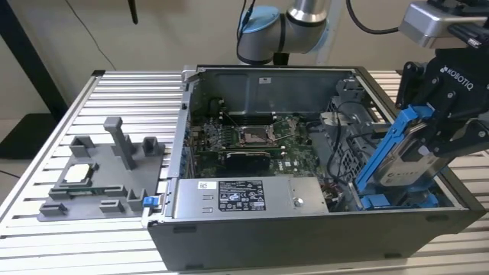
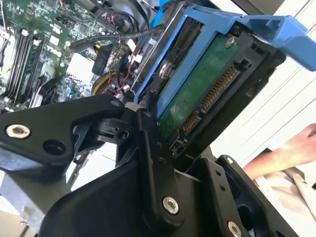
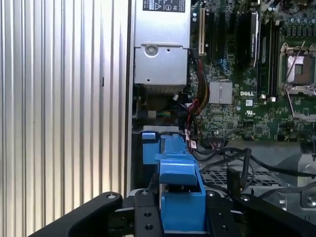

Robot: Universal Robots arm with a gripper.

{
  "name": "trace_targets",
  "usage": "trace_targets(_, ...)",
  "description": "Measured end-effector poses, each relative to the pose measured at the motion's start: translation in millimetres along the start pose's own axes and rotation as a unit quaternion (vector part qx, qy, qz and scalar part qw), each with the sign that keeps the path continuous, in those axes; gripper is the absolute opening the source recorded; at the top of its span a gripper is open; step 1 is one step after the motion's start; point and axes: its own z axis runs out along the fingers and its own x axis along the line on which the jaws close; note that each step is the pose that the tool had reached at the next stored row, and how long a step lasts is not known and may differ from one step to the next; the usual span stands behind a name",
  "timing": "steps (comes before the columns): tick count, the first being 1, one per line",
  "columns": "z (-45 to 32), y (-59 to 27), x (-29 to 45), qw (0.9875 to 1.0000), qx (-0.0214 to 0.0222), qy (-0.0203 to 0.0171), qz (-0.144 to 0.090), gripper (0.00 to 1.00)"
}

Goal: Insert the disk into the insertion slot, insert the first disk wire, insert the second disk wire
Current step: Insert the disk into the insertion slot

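At the right of the exterior view the hand (image 1: pixel 428 146) is clenched on the disk (image 1: pixel 397 163), a blue-framed hard drive. Its long axis stands steeply tilted, with the top end leaning toward the exterior view's right. The bottom end sits low inside the open computer case (image 1: pixel 306 240) on the slatted counter (image 1: pixel 91 240), at the mouth of the blue insertion slot (image 1: pixel 347 157). In the second wrist view its green circuit board (image 2: pixel 195 86) and gold connector (image 2: pixel 217 93) show.

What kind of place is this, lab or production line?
Probably a robotics lab bench: an open PC case on a slatted aluminium table, a grey fixture beside it, the gripper holding the disk.
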Motion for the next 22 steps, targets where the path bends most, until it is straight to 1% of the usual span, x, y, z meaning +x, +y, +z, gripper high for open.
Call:
trace_targets(7, 9.8, -0.4, -0.4, 1.0000, 0.0000, -0.0012, -0.001, 0.00)
trace_targets(12, 18.2, -0.8, -0.3, 1.0000, -0.0001, -0.0021, -0.002, 0.00)
trace_targets(17, 25.8, -1.1, -4.7, 1.0000, -0.0001, -0.0023, -0.003, 0.00)
trace_targets(20, 30.7, -1.4, -5.0, 1.0000, 0.0000, -0.0032, -0.003, 0.00)
trace_targets(21, 31.1, -1.5, -4.9, 1.0000, 0.0000, -0.0028, -0.003, 1.00)
trace_targets(22, 31.0, -1.5, -4.9, 1.0000, -0.0001, -0.0025, -0.003, 1.00)
